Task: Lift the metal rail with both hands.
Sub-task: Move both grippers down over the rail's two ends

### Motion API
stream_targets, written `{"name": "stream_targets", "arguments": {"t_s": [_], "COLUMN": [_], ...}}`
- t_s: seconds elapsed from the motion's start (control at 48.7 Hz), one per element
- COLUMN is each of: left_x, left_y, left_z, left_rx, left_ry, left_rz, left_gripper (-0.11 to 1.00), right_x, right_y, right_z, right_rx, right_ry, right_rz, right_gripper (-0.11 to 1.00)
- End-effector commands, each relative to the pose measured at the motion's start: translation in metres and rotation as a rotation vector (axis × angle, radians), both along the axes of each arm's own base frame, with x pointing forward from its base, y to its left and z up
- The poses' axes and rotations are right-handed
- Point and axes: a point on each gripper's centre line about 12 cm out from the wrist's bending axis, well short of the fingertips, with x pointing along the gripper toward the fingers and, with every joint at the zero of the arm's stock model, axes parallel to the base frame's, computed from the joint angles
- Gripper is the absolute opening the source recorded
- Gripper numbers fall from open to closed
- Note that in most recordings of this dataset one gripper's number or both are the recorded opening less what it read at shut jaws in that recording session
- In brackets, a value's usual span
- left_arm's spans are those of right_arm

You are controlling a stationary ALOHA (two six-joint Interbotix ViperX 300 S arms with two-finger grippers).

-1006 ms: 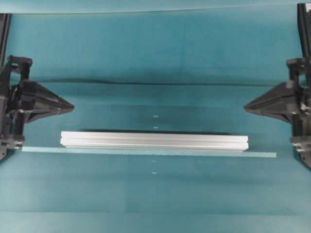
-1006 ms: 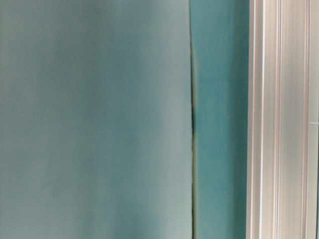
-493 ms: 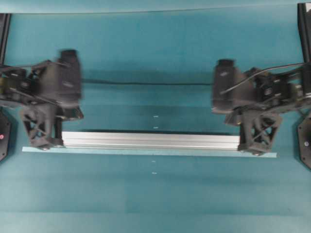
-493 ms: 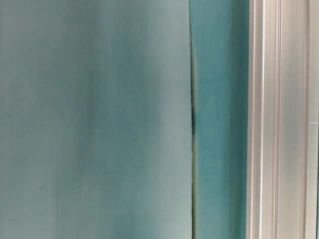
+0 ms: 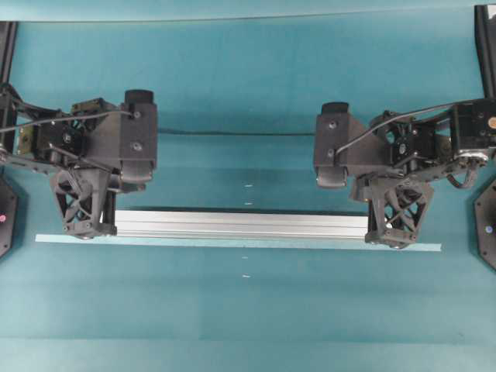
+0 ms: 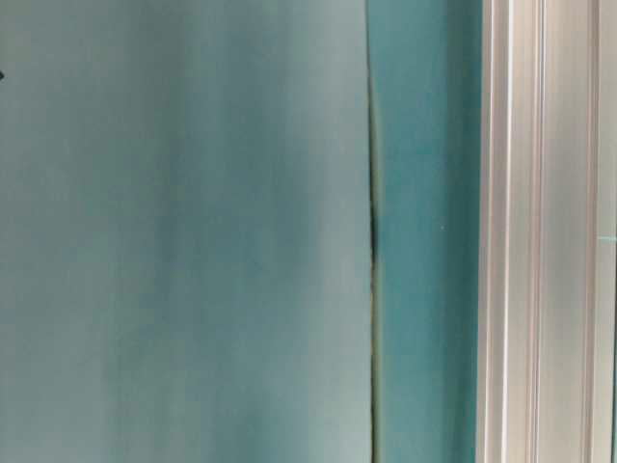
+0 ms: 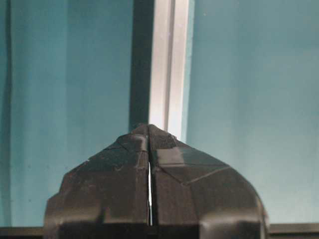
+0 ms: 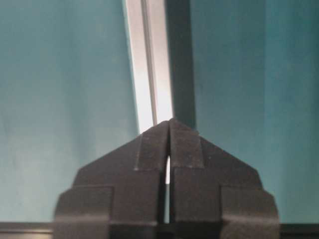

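The metal rail [image 5: 240, 225] lies flat across the middle of the teal cloth, long and silver with lengthwise grooves. My left gripper [image 5: 87, 226] points down over its left end and my right gripper [image 5: 394, 235] over its right end, so both ends are covered in the overhead view. In the left wrist view the left gripper [image 7: 149, 128] has its tips together, and the rail [image 7: 169, 59] runs away beyond them. The right gripper [image 8: 169, 122] is slightly open, with the rail [image 8: 149, 59] past its tips. Nothing sits between either pair of fingers. The table-level view shows mostly cloth, with the rail [image 6: 545, 231] along the right side.
A thin pale tape strip [image 5: 232, 244] runs along the rail's near side and reaches past both ends. A fold in the cloth [image 5: 232, 133] crosses behind the arms. Black arm bases [image 5: 487, 232] stand at the left and right edges.
Both arms have swung in from the table's sides and now point down over the rail's ends, creeping inward in the last half second. The rail has not moved.
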Motion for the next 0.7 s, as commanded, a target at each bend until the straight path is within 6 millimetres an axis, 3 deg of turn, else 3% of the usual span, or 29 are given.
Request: {"name": "stream_targets", "arguments": {"t_s": [0.0, 0.123, 0.246, 0.349, 0.431, 0.677], "left_x": [0.001, 0.003, 0.005, 0.009, 0.011, 0.020], "left_y": [-0.002, -0.004, -0.005, -0.005, -0.005, -0.004], "left_z": [0.004, -0.001, -0.011, -0.023, -0.033, -0.058], "left_rx": [0.006, 0.005, 0.004, 0.003, 0.002, -0.003], "left_ry": [-0.015, 0.002, 0.020, 0.035, 0.045, 0.050], "left_rz": [-0.010, -0.017, -0.020, -0.019, -0.020, -0.011], "left_gripper": [0.02, 0.23, 0.61, 0.88, 0.99, 0.98], "right_x": [0.001, 0.000, -0.003, -0.003, -0.001, 0.000], "right_y": [0.002, 0.002, 0.002, 0.004, 0.005, 0.007], "right_z": [0.000, -0.004, -0.014, -0.021, -0.024, -0.039], "right_rx": [-0.003, -0.004, -0.003, -0.006, -0.009, -0.013], "right_ry": [-0.006, 0.002, 0.021, 0.012, -0.017, -0.046], "right_rz": [0.013, 0.019, 0.016, 0.024, 0.023, 0.030], "right_gripper": [0.13, 0.40, 0.76, 0.96, 1.00, 0.99]}}
